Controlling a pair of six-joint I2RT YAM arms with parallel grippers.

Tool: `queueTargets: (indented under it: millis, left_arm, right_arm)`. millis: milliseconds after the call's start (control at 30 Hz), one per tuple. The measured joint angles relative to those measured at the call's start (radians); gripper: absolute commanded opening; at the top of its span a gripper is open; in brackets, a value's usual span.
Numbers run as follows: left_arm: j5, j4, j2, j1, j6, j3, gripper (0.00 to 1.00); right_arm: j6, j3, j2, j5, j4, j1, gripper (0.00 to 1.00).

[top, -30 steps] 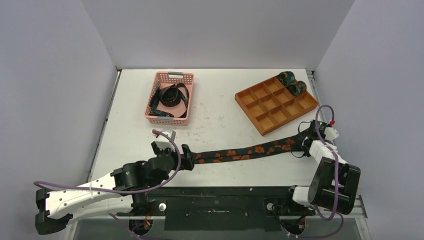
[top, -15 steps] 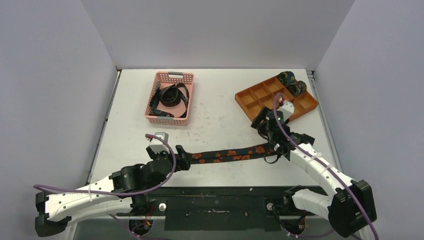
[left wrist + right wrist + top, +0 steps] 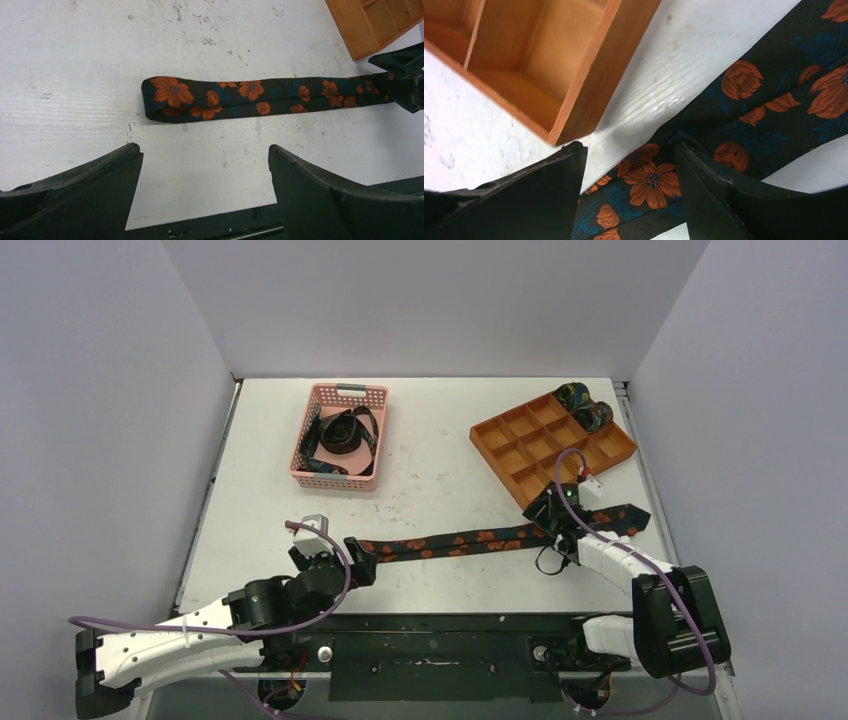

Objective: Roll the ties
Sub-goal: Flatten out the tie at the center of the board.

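Tie (image 3: 470,540) with orange flowers lay flat across the near side of the table (image 3: 440,460), left gripper (image 3: 202,152) gaping wide just short of its narrow end, right gripper (image 3: 630,152) unclenched astride its wider part beside the orange tray (image 3: 589,75).

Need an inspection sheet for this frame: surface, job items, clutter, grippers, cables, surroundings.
Surface: white table, scuffed, with small dark marks.
Job's things: flat tie with orange flowers lies stretched along the near side, its left end folded. Two rolled ties sit in the far corner compartments of the orange tray. Loose ties are piled in the pink basket.
Clutter: nothing seen.
Grippers: left gripper is open, just short of the tie's folded end. Right gripper is open over the tie by the tray's corner; contact unclear.
Cables: left purple cable and right purple cable loop off the wrists.
Surroundings: plain grey walls on three sides.
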Motion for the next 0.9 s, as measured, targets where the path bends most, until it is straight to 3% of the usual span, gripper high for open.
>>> queueTargets:
  millis: [267,367,500,700,800,900]
  left_arm:
    - [-0.011,-0.027,0.036,0.016,-0.081,-0.014,0.97]
    - [-0.001,-0.038,0.076,0.061,-0.102,-0.014,0.99]
    - [0.089,0.011,0.113,0.188,-0.072,-0.027,1.0]
    - [0.378,0.224,0.224,0.46,-0.012,-0.058,1.0]
    - [0.522,0.375,0.3,0.564,0.0,-0.095,1.0]
    - [0.617,0.494,0.359,0.624,0.004,-0.128,0.91]
  right_arm:
    - [-0.002,-0.014,-0.016,-0.067,0.022,-0.205,0.66]
    - [-0.02,-0.031,-0.067,-0.064,-0.017,-0.217,0.67]
    - [-0.039,-0.027,-0.133,-0.03,-0.07,-0.042,0.67]
    - [-0.052,0.09,-0.083,0.019,-0.065,0.327,0.66]
    - [-0.053,0.122,-0.011,0.026,-0.027,0.429,0.66]
    - [-0.055,0.124,0.044,0.025,-0.016,0.491,0.66]
